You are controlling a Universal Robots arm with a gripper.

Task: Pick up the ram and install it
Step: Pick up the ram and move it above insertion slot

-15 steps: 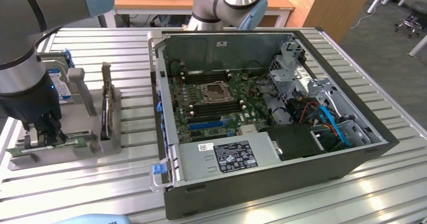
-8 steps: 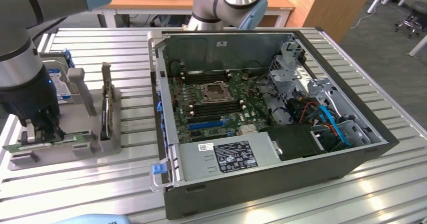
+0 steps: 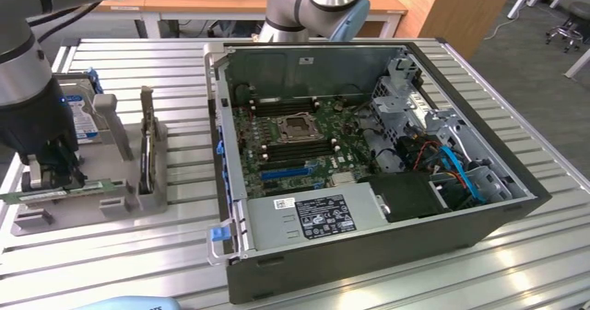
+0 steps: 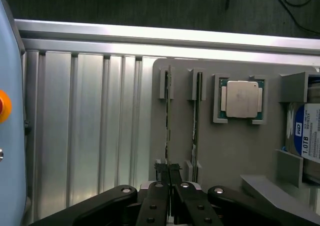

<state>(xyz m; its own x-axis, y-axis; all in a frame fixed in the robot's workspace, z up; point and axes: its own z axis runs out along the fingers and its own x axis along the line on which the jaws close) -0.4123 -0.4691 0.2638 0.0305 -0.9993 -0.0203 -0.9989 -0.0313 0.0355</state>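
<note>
The ram (image 3: 69, 193) is a thin green stick held left to right above the front of the grey holder (image 3: 124, 203), at the exterior view's left. My gripper (image 3: 54, 179) holds it from above, shut on its top edge. In the wrist view the ram (image 4: 168, 111) is on edge, lifted out of its holder slot, and my gripper (image 4: 169, 172) pinches it near the middle between dark fingers (image 4: 161, 172). A second stick (image 4: 197, 111) stands in the neighbouring slot, apart from the gripper.
The open computer case (image 3: 516, 206) lies at the exterior view's right, its green motherboard (image 3: 313, 158) with dark memory slots facing up. On the holder sit a square silver processor (image 4: 242, 99) and a blue-labelled hard drive (image 4: 306, 136). A slatted metal table (image 3: 120, 255) carries everything.
</note>
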